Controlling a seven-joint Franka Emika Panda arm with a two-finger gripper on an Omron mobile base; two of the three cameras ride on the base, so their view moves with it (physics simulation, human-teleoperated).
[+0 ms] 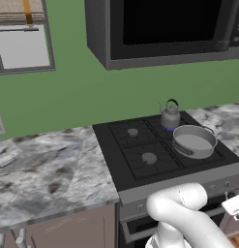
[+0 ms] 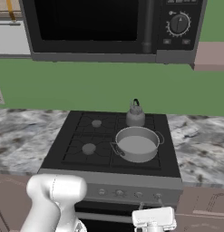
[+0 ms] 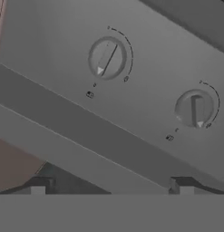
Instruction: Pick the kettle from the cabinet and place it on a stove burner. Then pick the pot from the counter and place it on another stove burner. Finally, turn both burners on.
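**With both vessels on the cooktop, the knobs are what is remaining**

While the kettle is sitting on the rear right burner and the pot is resting on the front right burner just in front of it, the robot is working low at the front of the stove. Judging from how things are lying, both placing steps are looking finished: neither vessel is in the cabinet or on the marbled counter any more. A faint blue glow is showing at the foot of the kettle in the left base view, which may mean that its burner is lit, though the glow is too small to be sure of.

At the control panel, the gripper is facing two round grey knobs. Its fingers are standing wide apart and are holding nothing. The right knob is showing its pointer turned off its mark, while the left knob is pointing nearly straight along its mark, so one burner is probably switched on and the other is probably waiting. Which knob is serving which burner cannot be told from these views.

What is left, most likely, is the turning of the second knob.
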